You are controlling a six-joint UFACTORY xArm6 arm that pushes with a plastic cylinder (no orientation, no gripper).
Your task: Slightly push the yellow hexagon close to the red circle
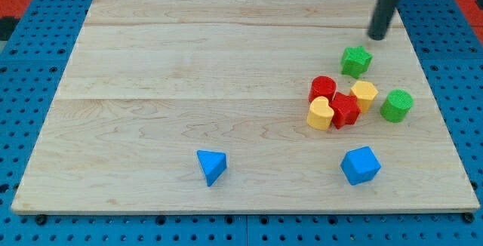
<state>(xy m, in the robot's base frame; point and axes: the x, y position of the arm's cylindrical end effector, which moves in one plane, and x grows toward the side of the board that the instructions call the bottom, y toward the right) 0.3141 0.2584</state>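
Yellow hexagon block [364,93] | lying just right of red circle block [323,88], red star [346,110] touching | my tip [376,36] hovering above-right, touching nothing | push seemingly remaining.

Pale wooden board [189,87] — smooth, visibly grained — on blue perforated base [30,50]; matt dark rod [386,4].

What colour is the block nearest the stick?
Green. The star-shaped block sits just below my tip in the camera view.
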